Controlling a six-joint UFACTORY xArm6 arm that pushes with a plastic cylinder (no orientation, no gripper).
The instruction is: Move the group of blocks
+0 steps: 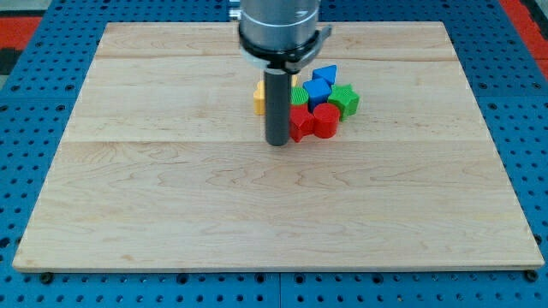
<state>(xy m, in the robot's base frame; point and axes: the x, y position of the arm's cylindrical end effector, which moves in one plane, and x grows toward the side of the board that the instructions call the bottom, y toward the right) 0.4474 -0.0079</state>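
My tip [277, 143] rests on the pale wooden counter [171, 214], touching the left edge of the group, probably to push it toward the view's right. This tool is a plain rod with nothing to open or close. The group sits near the view's top centre: red cylinder block [324, 121], red block [300, 125], green block [345, 100], blue blocks [320, 84] and yellow block [259, 98] packed together.

Board [171, 197] pale matt wood, visible grain; rod [278, 107] dark, smooth, slight sheen.

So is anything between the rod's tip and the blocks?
No. My tip sits right at the cluster's left edge, beside the red block. Nothing visible lies between them.
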